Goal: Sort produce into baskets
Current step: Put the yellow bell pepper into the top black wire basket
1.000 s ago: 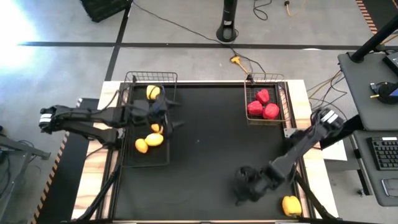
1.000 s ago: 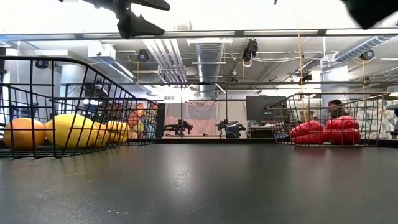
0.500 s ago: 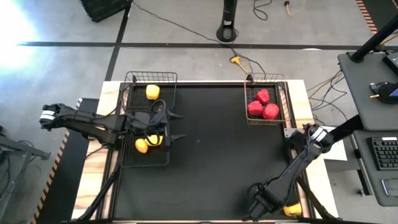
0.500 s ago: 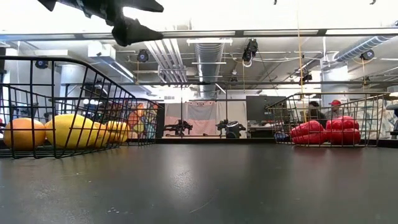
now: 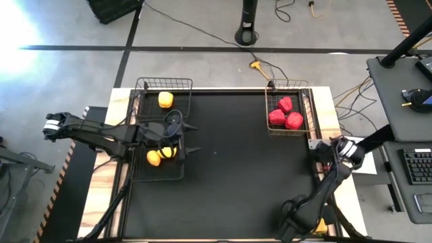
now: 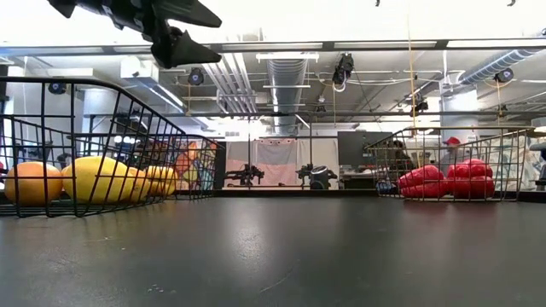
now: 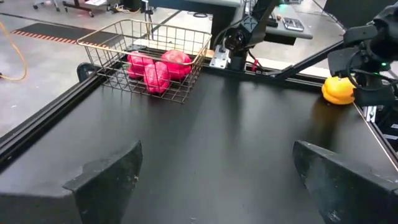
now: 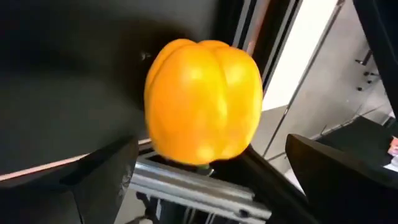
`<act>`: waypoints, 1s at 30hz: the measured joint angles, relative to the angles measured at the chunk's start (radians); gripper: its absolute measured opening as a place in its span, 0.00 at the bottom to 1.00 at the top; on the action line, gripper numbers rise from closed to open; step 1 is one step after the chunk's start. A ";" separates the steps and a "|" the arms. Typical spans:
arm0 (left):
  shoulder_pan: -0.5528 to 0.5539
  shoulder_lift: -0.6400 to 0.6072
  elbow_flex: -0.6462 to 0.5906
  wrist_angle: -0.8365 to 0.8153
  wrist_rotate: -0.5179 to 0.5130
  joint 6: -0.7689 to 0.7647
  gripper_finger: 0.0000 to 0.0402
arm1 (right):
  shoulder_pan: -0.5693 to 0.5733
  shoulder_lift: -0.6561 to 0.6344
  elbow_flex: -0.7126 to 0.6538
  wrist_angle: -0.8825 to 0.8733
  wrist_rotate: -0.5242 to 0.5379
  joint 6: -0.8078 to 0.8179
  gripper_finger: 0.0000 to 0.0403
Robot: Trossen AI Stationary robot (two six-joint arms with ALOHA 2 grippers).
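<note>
From above, the left pincer (image 5: 183,138) is seen spread over the left basket (image 5: 160,172); the right pincer (image 5: 316,226) is spread beside a yellow pepper (image 5: 320,225) at the table (image 5: 229,169) edge. Right wrist: the pepper (image 8: 202,102) is framed between parted fingers (image 8: 102,174) (untouched).

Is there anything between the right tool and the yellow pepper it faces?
Nothing. In the right wrist view the open right tool faces the yellow pepper at the table's edge, with only bare space between its fingers and the pepper.
</note>
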 joint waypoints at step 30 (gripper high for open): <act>-0.004 0.000 -0.010 -0.055 0.000 -0.011 0.99 | 0.013 -0.033 -0.276 0.495 -0.072 0.064 0.85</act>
